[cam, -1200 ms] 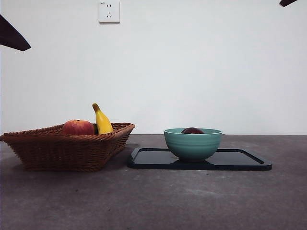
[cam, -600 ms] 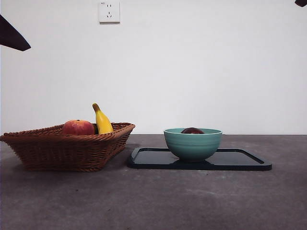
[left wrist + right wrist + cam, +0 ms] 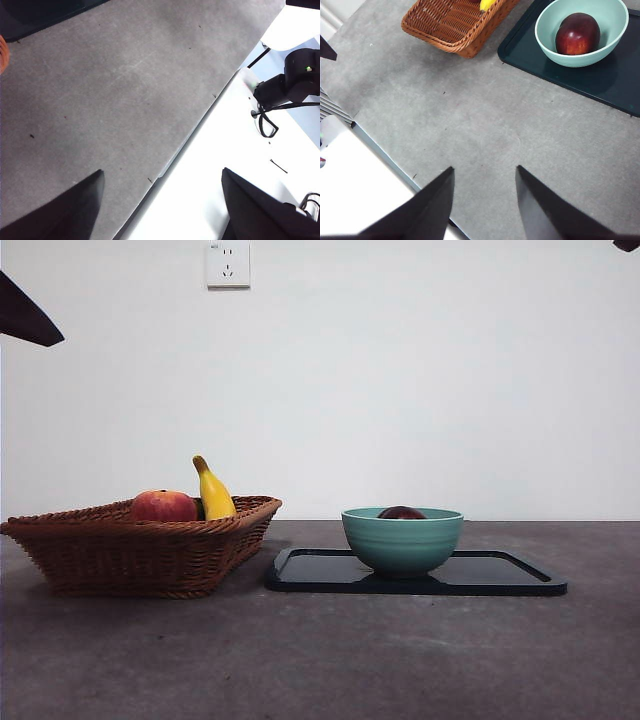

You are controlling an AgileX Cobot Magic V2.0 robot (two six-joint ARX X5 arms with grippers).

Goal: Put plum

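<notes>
Plum point(image 3: 577, 34) inside bowl point(image 3: 555, 54) on tray point(image 3: 600, 85); both arms high, jaws apart

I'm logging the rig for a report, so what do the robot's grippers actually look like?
Both are plain black, with no markings or cables showing on them. The left gripper has two broad, flat jaws tapering to points. The right gripper has the same wedge-shaped black jaws. In the front view only dark tips show at the top corners.

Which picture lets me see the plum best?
The right wrist view: the whole plum shows, dark red and shiny, lying inside the green bowl. The front view shows only its dark top peeking over the bowl's rim. The left wrist view doesn't show it at all.
</notes>
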